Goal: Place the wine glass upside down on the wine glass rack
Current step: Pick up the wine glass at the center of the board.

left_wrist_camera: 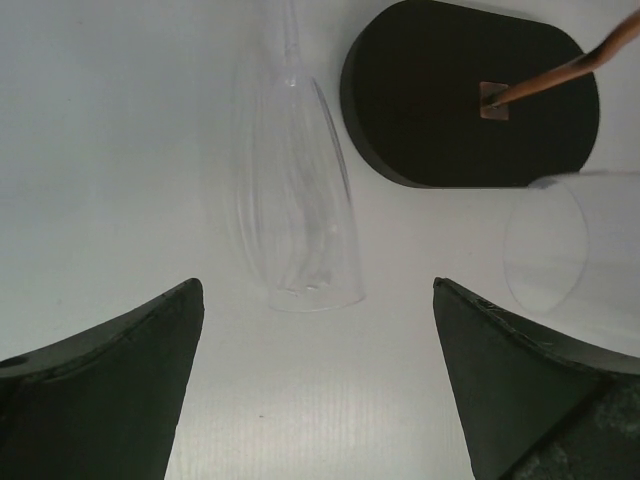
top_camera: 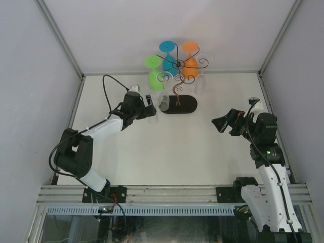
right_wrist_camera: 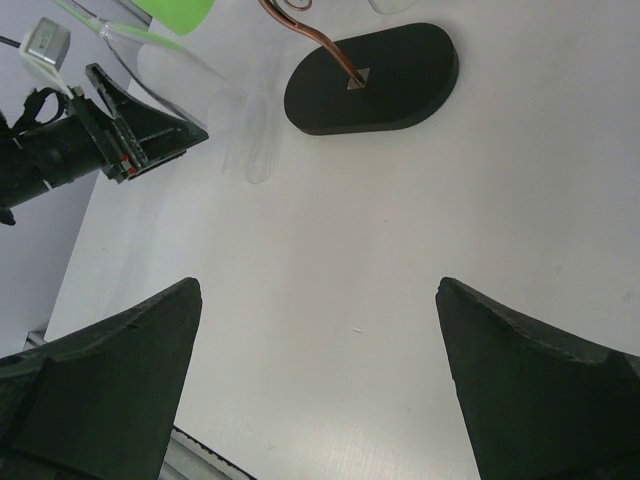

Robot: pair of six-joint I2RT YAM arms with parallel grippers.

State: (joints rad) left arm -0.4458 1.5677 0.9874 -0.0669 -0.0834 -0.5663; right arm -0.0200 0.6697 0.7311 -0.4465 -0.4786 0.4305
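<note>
Wine glass is just ahead of the wide-spread left gripper, untouched.

The clear wine glass runs off the top edge of the left wrist view, so its foot is unseen. The wine glass rack shows only its base and lower stem there. A second clear glass is cut off by the right edge.

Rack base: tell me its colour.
The base is black, clearest in the right wrist view.
</note>
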